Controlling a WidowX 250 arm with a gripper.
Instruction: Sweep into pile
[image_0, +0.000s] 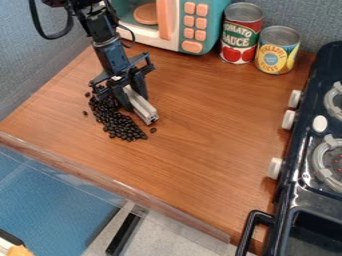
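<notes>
Now, pale bar (143, 106) in tool (135, 101) beside beans (119, 123).

Two cans (241, 34), one microwave (218, 22), many beans (119, 125)

The words "TOMATO SAUCE" can be read in pale letters on the label of the taller can (241, 34), above red tomatoes that are pictured near its base. On the shorter can (276, 51), just beside it, "PINEAPPLE SLICES" is printed in small letters on a blue and yellow label.
</notes>
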